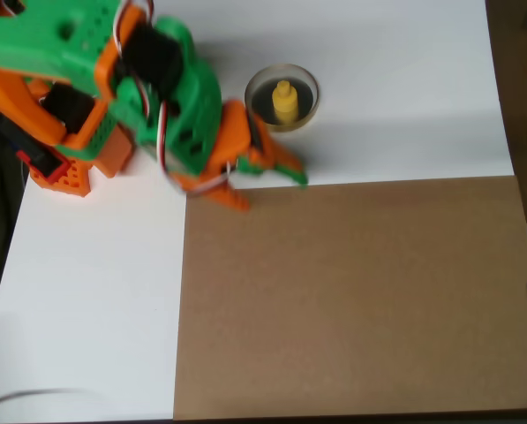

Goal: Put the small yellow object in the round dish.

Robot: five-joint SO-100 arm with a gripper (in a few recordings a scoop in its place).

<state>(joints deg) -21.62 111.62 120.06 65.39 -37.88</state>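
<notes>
Overhead view: small yellow object (284, 101) stands upright inside the round dish (308, 88), so placement looks done; my gripper (267, 177), just below the dish, holds nothing, opening blurred, indeterminable.

Overhead view: camera fixed above, facing straight down on white table (86, 291). Brown board (351, 300) fills lower right of frame; table's right edge and a dark strip beyond it show at right. Arm base enters from upper left corner. Medium height: most of the tabletop fits in frame.
</notes>
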